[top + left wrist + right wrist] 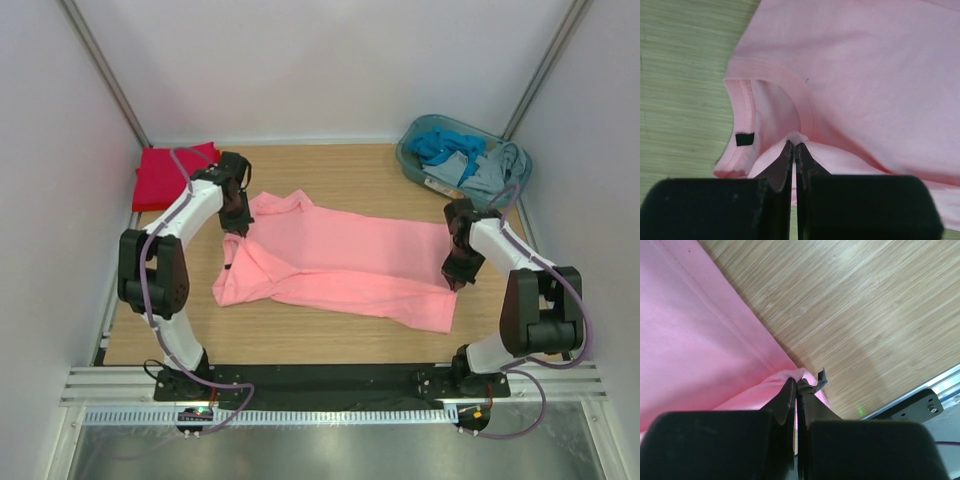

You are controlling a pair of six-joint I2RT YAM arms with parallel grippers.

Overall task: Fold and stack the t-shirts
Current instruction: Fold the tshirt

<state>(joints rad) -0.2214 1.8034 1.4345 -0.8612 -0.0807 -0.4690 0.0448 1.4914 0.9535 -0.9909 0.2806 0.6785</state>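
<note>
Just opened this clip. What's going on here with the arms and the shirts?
Both arms are working on the salmon-pink t-shirt, which lies spread across the table. The left gripper is shut on a pinch of cloth by the collar, and the right gripper is shut on the hem, away from the corner. The red t-shirt lies in a compact shape at the far left corner. A basket of other clothes sits far right.

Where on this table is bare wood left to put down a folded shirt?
Bare wood lies along the far edge, between the red t-shirt and the basket, and in a strip between the pink t-shirt and the black base plate. The middle is crowded: the left end effector and right end effector both pinch the pink t-shirt.
</note>
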